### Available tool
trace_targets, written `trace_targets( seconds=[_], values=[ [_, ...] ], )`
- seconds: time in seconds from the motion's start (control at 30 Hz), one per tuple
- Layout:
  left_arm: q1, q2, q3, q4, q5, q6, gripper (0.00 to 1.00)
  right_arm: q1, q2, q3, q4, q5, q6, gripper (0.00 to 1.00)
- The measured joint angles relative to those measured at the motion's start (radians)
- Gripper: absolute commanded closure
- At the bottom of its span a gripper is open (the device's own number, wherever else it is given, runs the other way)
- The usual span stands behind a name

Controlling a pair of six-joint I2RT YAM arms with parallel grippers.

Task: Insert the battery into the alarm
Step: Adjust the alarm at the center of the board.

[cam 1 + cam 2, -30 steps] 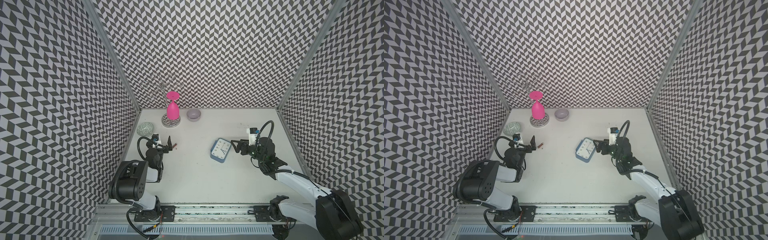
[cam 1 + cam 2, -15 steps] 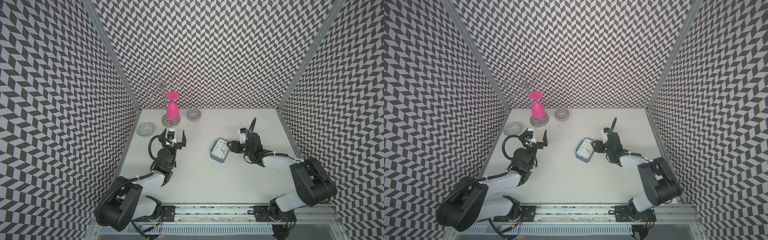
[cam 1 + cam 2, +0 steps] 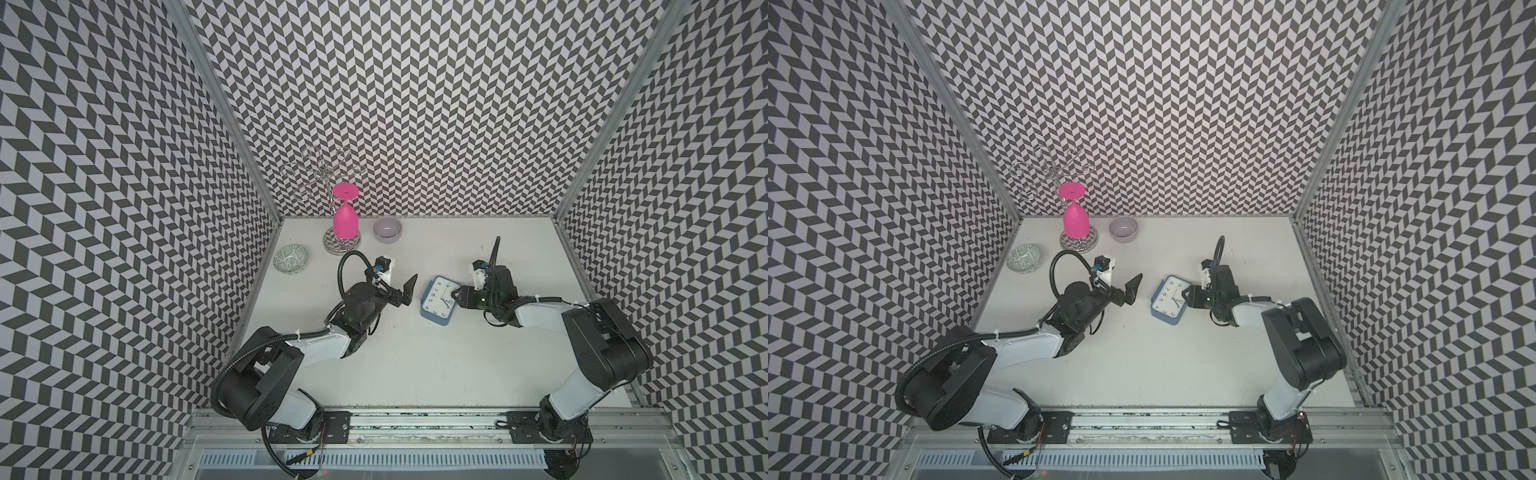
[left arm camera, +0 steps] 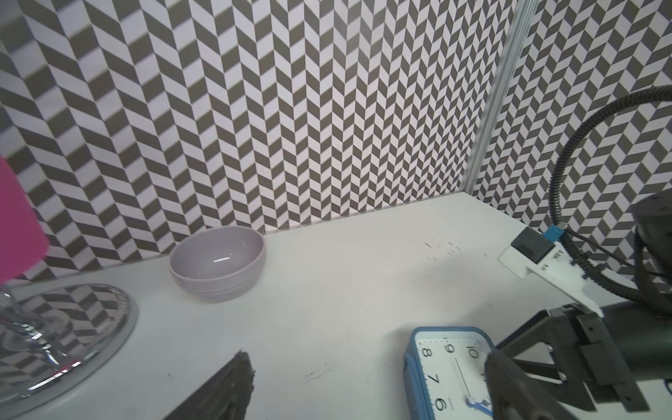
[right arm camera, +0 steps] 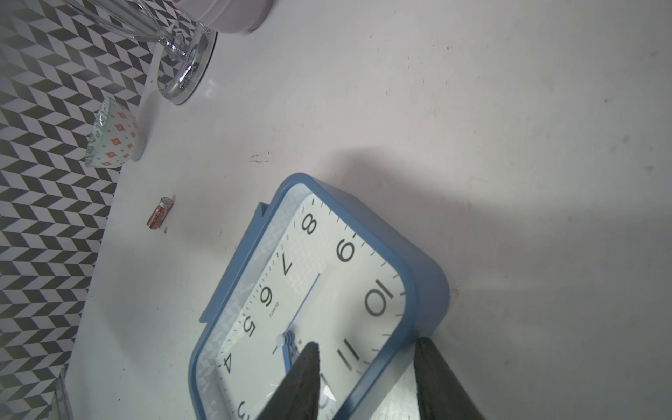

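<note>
The alarm (image 3: 436, 301) (image 3: 1167, 306), blue with a white dial, lies face up mid-table. My right gripper (image 3: 456, 300) (image 3: 1186, 300) is closing around its right edge. In the right wrist view one finger (image 5: 309, 367) rests on the dial and the other is just beyond the casing's outer side, so the gripper (image 5: 367, 349) is not yet shut on the alarm (image 5: 327, 276). The battery (image 5: 159, 212), small and reddish, lies on the table beyond the clock; the left arm hides it in both top views. My left gripper (image 3: 398, 291) (image 3: 1121, 291) hangs open and empty left of the alarm (image 4: 447, 367), one finger (image 4: 225, 392) showing.
At the back left a pink glass (image 3: 345, 218) hangs upside down on a chrome rack with a round base (image 3: 330, 245). A grey bowl (image 3: 387, 229) (image 4: 218, 267) stands beside it. A patterned bowl (image 3: 291, 259) (image 5: 111, 140) sits by the left wall. Patterned walls close three sides.
The left arm has swung from the left wall towards the table's middle, jaws still wide. The right gripper has dropped onto the alarm's right edge and its jaws have narrowed around it.
</note>
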Motion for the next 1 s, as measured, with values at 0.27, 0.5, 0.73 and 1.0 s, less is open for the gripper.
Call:
trace_targets(
  seconds=[0.27,0.5,0.73,1.0],
  values=[
    [0.005,0.034,0.099,-0.153,0.056,-0.191,0.01,0.005,0.036,0.055,-0.034,-0.050,-0.059,0.74],
    [0.037,0.164,0.209,-0.349,0.174,-0.346,0.04,0.026,0.087,0.103,-0.025,-0.097,-0.082,0.69],
    [0.074,0.241,0.208,-0.389,0.317,-0.410,0.15,0.047,0.077,0.097,0.007,-0.079,-0.068,0.38],
    [0.129,0.323,0.210,-0.387,0.467,-0.416,0.29,0.048,-0.051,-0.026,0.106,-0.082,0.012,0.37]
  ],
)
